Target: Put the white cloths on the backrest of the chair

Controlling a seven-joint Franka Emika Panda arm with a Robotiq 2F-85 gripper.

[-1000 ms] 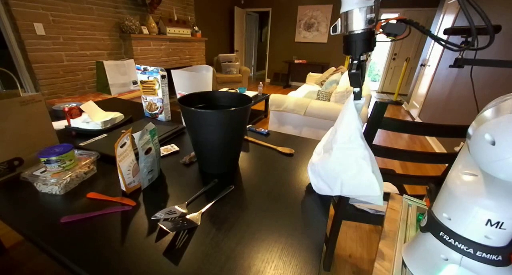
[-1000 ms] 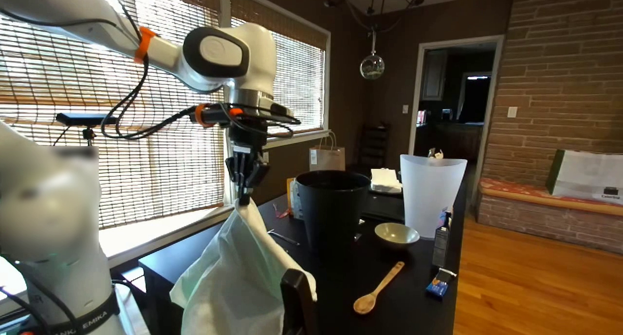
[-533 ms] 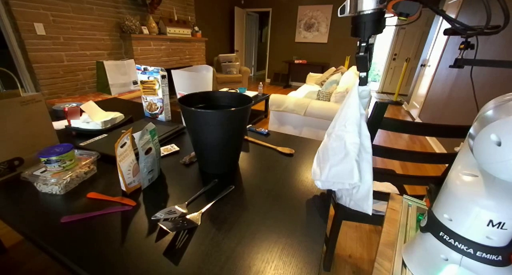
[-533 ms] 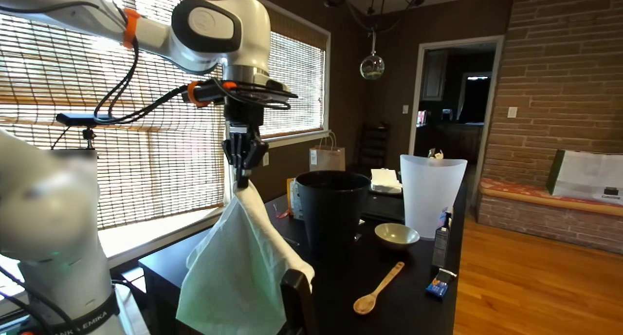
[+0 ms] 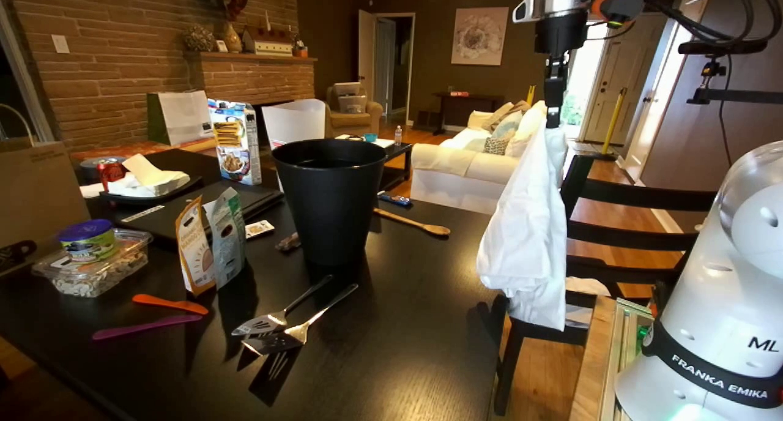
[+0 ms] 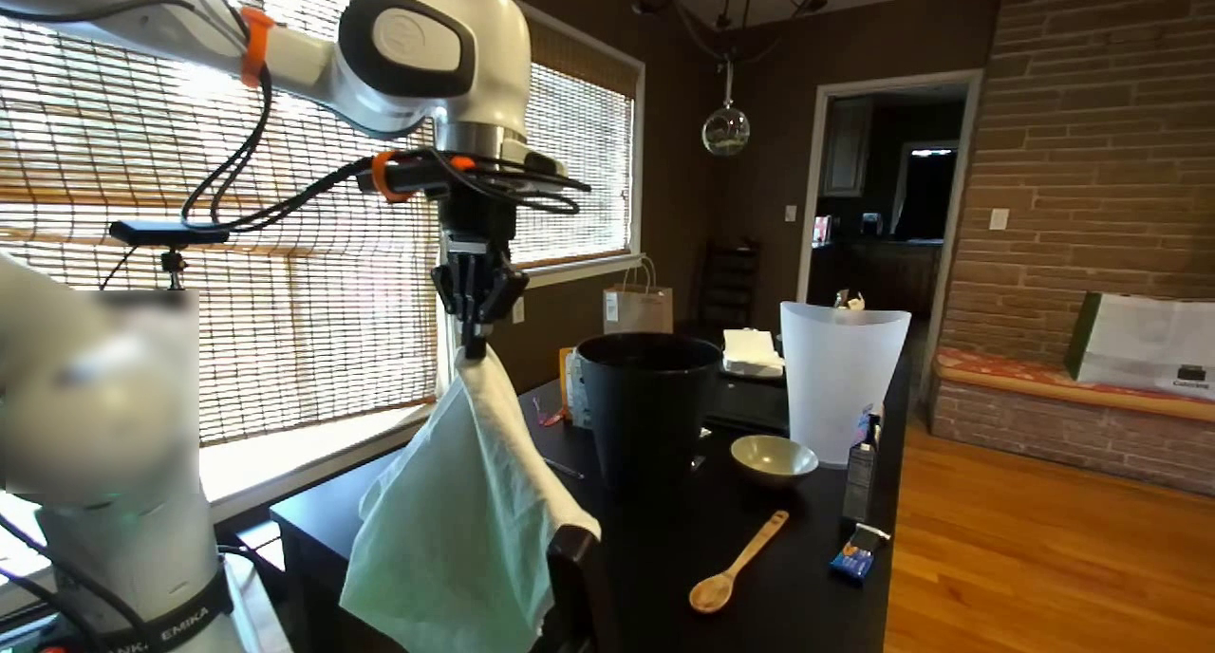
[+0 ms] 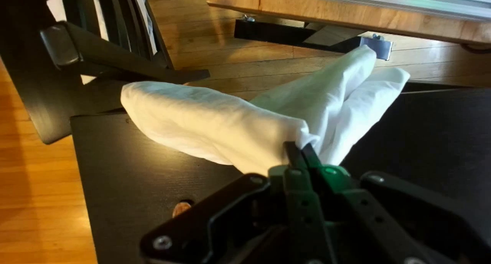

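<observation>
My gripper (image 5: pixel 553 120) is shut on the top of a white cloth (image 5: pixel 525 243) and holds it up above the table's edge. In an exterior view the gripper (image 6: pixel 475 342) points down and the cloth (image 6: pixel 465 530) hangs behind the chair post (image 6: pixel 574 577). In the wrist view the closed fingertips (image 7: pixel 301 147) pinch the cloth (image 7: pixel 207 122), which spreads to both sides. The dark chair's backrest (image 5: pixel 636 234) stands beside the cloth; I cannot tell whether they touch. In the wrist view the chair (image 7: pixel 111 53) is at upper left. Something white (image 5: pixel 587 289) lies on its seat.
The black table (image 5: pixel 416 323) holds a tall black bin (image 5: pixel 330 207), metal spatulas (image 5: pixel 287 329), a wooden spoon (image 5: pixel 422 225), snack pouches (image 5: pixel 211 243) and a bowl (image 6: pixel 774 458). The wooden robot stand (image 5: pixel 590 360) is close to the chair.
My gripper has risen over the last second, lifting the cloth. The cloth has turned and hangs narrower in an exterior view. In the last half second it has barely moved.
</observation>
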